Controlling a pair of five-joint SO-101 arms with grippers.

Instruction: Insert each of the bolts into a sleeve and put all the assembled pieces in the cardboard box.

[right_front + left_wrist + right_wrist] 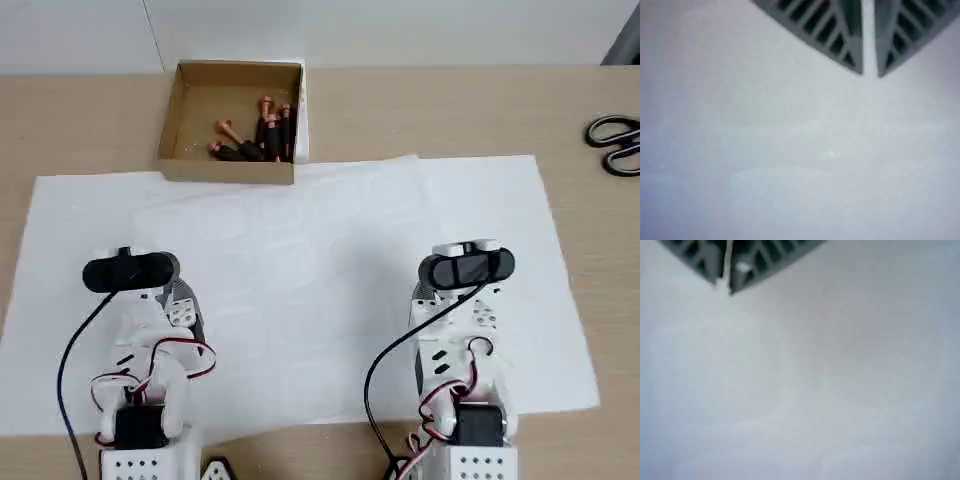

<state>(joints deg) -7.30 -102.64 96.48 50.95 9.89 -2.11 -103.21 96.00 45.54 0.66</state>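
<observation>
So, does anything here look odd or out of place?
Nothing really. The pieces lie jumbled in the box, with none spilled on the paper. Only the scissors, lying off the paper on the table, seem unrelated to the job.

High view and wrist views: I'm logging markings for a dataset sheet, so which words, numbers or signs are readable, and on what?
None can be read. The cardboard box has plain walls, the white paper is blank, and the scissors show no legible mark. Beneath the left gripper and the right gripper lies the same blank paper.
</observation>
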